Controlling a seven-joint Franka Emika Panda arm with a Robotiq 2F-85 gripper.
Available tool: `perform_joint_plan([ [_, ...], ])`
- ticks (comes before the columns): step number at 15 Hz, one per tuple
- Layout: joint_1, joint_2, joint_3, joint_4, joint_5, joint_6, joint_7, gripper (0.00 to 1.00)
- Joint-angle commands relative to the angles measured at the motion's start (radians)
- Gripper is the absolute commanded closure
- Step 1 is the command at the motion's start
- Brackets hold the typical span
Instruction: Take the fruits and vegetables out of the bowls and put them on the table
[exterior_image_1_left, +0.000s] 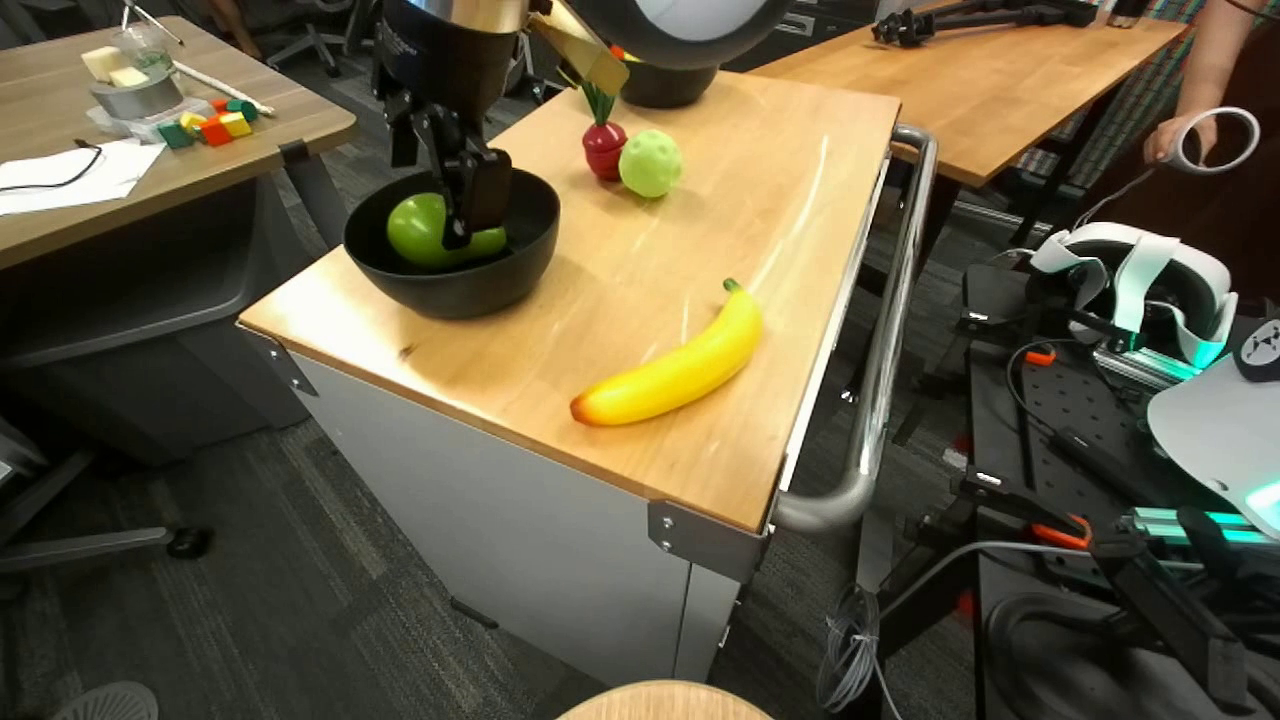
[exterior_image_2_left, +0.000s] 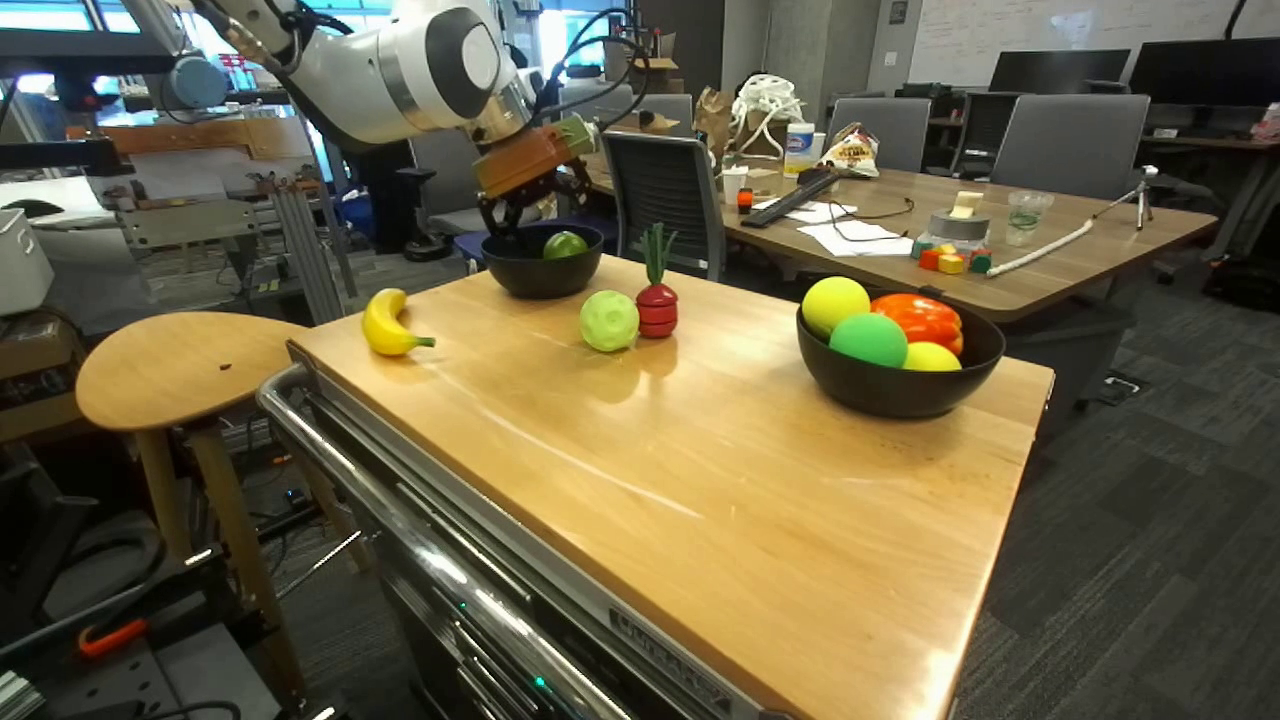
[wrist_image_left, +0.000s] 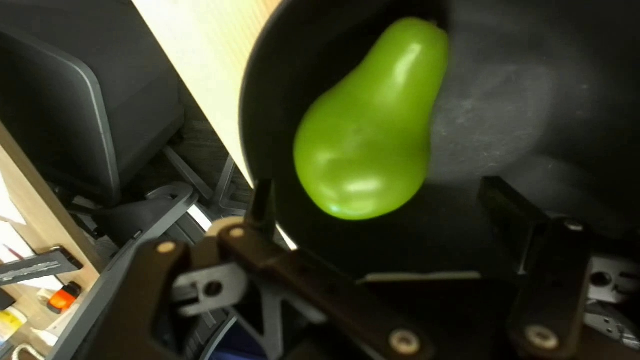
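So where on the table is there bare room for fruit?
Widest: the table along the metal handle, bordered by the banana, pale green fruit and heaped bowl. Smaller: between the banana and the black bowl holding the pear. Crowded: that bowl, under the open gripper, and around the red vegetable.

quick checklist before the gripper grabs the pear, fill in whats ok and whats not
1. Gripper open: ok, jaws wide apart.
2. Pear in its bowl: ok, lying on its side.
3. Fingers low enough to grip: cannot tell; the wrist view shows the pear between them, but depth is unclear.
4. Fingers clear of the bowl: cannot tell; one overlaps the rim in the wrist view.
5. Banana out of the way: ok, on the table, apart from the pear's bowl.
6. Other bowl emptied: not ok, it holds a pepper and round fruits.
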Motion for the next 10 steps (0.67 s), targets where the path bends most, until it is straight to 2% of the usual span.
perform_joint_plan([
  [1, 0.009, -0.022, -0.024, -0.045, -0.045, 0.056, 0.043, 0.0],
  [10, -0.002, 0.012, -0.052, -0.042, -0.053, 0.087, 0.045, 0.02],
])
